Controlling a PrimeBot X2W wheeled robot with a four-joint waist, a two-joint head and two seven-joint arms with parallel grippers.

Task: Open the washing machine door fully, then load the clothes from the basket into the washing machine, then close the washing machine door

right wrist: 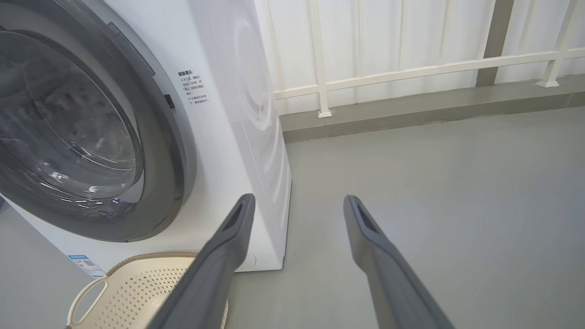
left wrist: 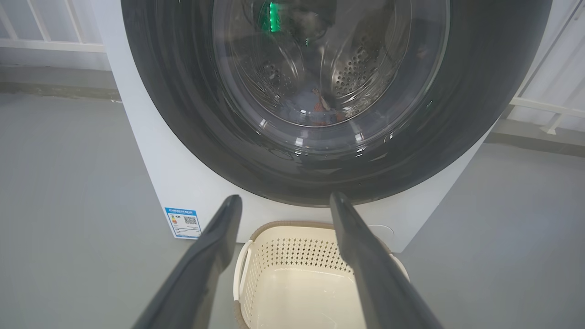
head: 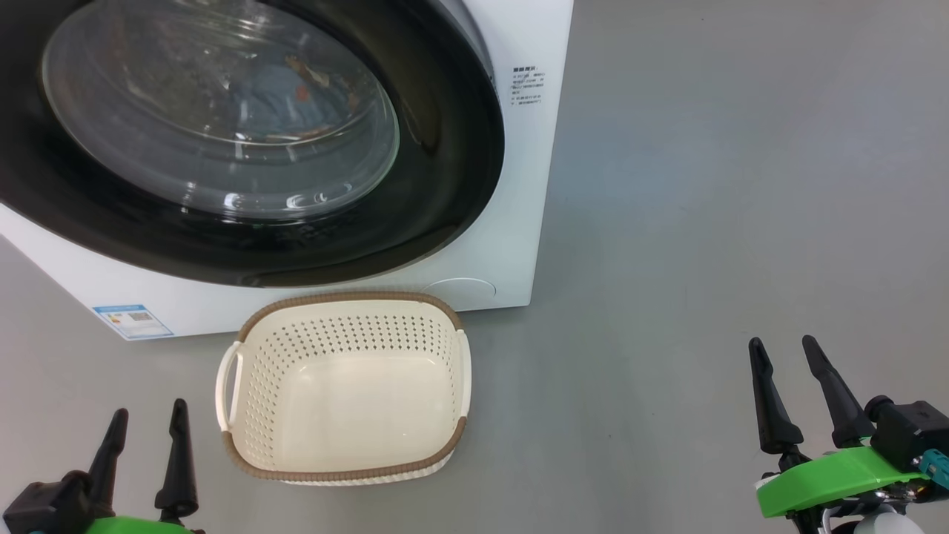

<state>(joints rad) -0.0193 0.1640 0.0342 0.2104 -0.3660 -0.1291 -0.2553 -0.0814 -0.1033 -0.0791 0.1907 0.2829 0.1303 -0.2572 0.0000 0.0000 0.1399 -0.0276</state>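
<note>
Glossy black plastic ringed the door (head: pixel 452 170), which lay flat against the front of the washer (head: pixel 530 222) and looked shut, its rim flush with the white panel in the right wrist view. Behind the bulging glass (head: pixel 222 119), the clothes (head: pixel 285 93) sat low in the drum as a blue heap with orange flecks. The basket (head: pixel 348 298) stood on the floor (head: pixel 704 222) just before the washer, below the door, with nothing in it. By that lie of things, loading and closing both seemed done.

The left gripper (head: pixel 150 408) hung low beside the basket's left handle with its fingers apart and nothing between them. The right gripper (head: pixel 781 341) was well off to the right over bare floor, its fingers likewise spread and empty.

Should the door need another pull, it would likely feel stiff and fairly heavy, swinging on its hinge. The shiny rim would be slippery, and the glass was no place to press. A small dark notch (right wrist: pixel 169 101) at the rim's right edge looked the likeliest hold, though I could not tell whether it was a handle. The clothes would be soft, light and limp, best pinched at a raised fold. The basket would be light, stiff plastic, taken by a side handle
</note>
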